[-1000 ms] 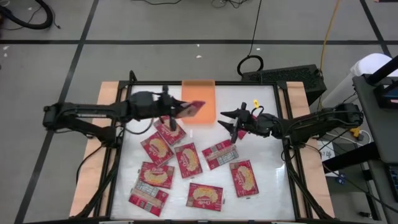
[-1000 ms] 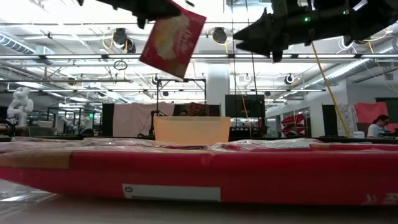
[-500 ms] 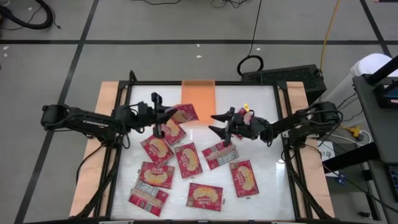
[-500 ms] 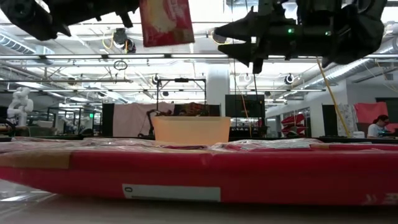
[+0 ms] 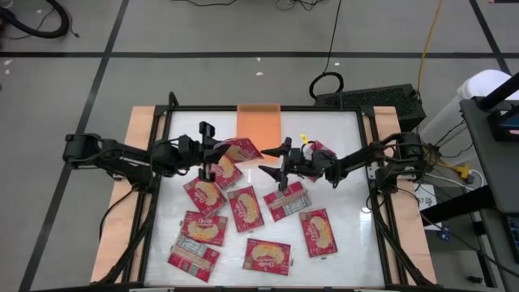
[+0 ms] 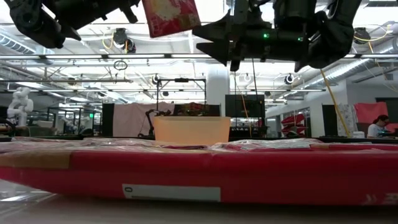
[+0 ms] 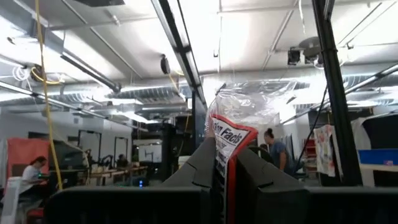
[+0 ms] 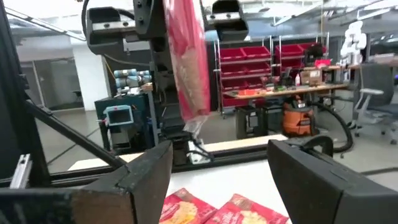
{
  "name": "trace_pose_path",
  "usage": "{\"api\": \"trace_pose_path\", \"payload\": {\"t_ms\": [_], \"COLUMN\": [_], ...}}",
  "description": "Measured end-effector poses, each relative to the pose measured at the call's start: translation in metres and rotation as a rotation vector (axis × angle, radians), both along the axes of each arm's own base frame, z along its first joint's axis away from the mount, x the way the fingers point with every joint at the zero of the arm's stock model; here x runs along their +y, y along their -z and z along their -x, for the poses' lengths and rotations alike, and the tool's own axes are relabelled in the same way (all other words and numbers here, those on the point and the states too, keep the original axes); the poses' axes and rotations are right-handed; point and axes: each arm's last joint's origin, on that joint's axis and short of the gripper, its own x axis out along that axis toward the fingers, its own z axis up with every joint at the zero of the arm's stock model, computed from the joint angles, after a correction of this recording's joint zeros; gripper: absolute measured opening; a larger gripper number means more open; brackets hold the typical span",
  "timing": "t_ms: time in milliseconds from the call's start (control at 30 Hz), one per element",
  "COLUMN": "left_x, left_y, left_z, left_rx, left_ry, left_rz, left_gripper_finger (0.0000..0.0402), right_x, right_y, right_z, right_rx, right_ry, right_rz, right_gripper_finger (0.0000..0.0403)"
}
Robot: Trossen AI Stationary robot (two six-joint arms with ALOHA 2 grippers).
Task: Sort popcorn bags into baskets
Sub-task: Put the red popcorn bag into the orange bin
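Note:
My left gripper (image 5: 212, 156) is shut on one red popcorn bag (image 5: 238, 149), held in the air just near-left of the orange tray (image 5: 258, 123). In the low view this bag (image 6: 171, 14) shows high up. My right gripper (image 5: 272, 161) hovers open to the right of the held bag, fingers pointing at it; its wrist view shows the bag (image 8: 189, 62) straight ahead of the spread fingers (image 8: 143, 177). Several more bags (image 5: 245, 208) lie flat on the white table top. My left gripper pinches the popcorn bag between its two fingers (image 7: 200, 167), on an end strip of the bag (image 7: 222, 146) seen edge-on. The fingers come roughly level from the table's left. The bag is lifted clear and sticks out past the fingertips toward the tray, its face tilted.
The tray sits at the middle of the table's far edge (image 5: 258, 107). Loose bags cover the middle and near part of the table, one (image 5: 285, 199) right below my right gripper. Black frame rails (image 5: 158, 162) border the table on both sides. A person sits far off in the room (image 6: 379, 126).
My left gripper has drawn back from the tray toward the table's left, still shut on the bag, which has turned from slanting to more upright in the low view. My right gripper, open throughout, has moved toward the table's left, closer to the held bag.

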Motion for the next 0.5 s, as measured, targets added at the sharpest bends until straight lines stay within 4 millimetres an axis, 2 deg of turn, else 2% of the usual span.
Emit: {"api": "trace_pose_path", "payload": {"t_ms": [167, 500], "left_x": [-0.0001, -0.004], "left_y": [-0.003, 0.0002], "left_z": [0.0005, -0.0087], "left_rx": [-0.026, -0.006], "left_ry": [-0.014, 0.037], "left_rz": [-0.03, -0.047], "left_gripper_finger": [0.0015, 0.0025], "right_x": [-0.0024, -0.0013], "right_y": [-0.0031, -0.0096], "right_z": [0.0005, 0.0019], "right_rx": [-0.029, -0.092], "right_ry": [-0.076, -0.066], "right_rz": [0.028, 0.092], "right_gripper_finger": [0.0257, 0.0256]}}
